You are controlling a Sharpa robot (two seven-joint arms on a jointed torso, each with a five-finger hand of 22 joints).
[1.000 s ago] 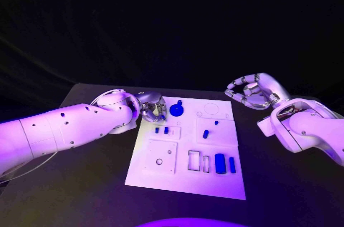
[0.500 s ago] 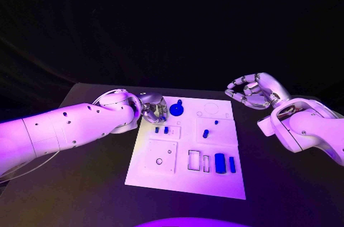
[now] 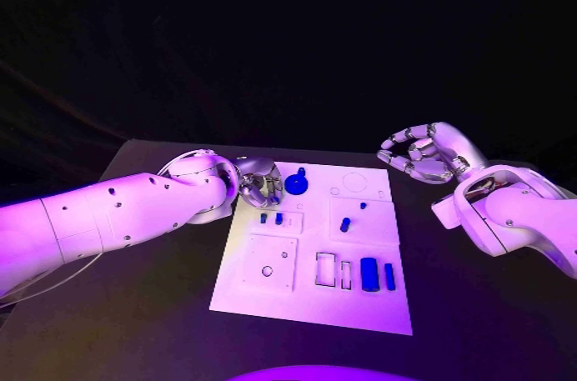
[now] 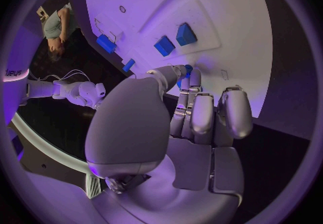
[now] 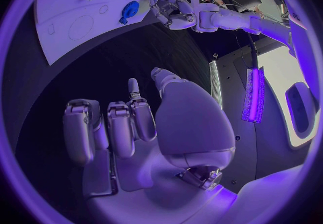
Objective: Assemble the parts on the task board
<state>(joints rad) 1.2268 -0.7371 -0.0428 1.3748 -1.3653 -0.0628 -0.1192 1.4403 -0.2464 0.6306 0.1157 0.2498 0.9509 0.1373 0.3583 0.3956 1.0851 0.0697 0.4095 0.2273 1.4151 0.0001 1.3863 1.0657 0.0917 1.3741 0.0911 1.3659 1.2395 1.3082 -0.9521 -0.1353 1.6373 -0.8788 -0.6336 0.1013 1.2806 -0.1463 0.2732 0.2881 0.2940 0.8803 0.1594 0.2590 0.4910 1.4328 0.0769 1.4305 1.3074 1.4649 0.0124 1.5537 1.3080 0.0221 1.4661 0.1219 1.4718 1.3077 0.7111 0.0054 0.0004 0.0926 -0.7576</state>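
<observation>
On the black table (image 3: 144, 314), a small blue part (image 4: 188, 69) was seen pinched in the left hand (image 3: 255, 183) at the task board (image 3: 307, 302) edge, judged awaiting seating just ahead, while the right hand (image 3: 423, 152) was held loosely curled, empty, well apart.

Arms: we see two smooth white shells, the left arm (image 3: 108, 218) thick and rounded, the right arm (image 3: 517, 218) blocky at the wrist.
Screws: small dark holes dot our left arm's shell.
Cable: a thin pale cable (image 3: 48, 283) loops beneath our left arm.
Hands: our left hand (image 3: 258, 183) and right hand (image 3: 421, 153) are polished silver, with segmented fingers and a bulbous metal thumb base.
</observation>
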